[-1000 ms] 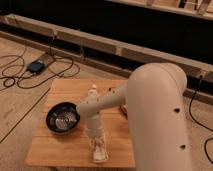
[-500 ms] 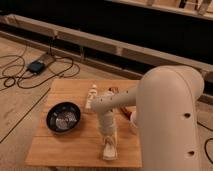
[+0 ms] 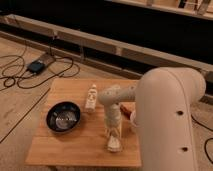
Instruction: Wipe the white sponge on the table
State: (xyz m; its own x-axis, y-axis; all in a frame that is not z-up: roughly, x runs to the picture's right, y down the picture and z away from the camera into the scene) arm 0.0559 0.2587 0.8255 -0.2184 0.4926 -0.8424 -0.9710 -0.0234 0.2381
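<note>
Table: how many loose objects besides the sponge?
3: black bowl at left, narrow white object mid-back, reddish item right, partly behind the arm; more may be hidden there. Gripper, shut on the sponge, is near the table's front edge.

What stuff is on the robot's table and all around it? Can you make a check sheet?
Surface: table, light wooden planks.
Job's things: white sponge near the front edge, under the gripper.
Clutter: black bowl at left; narrow white object near the middle; small reddish thing, partly hidden by the arm.
Grippers: gripper pointing down, shut on the white sponge.
Cables: black cables and a black box on the floor.
Surroundings: floor; dark wall behind.
</note>
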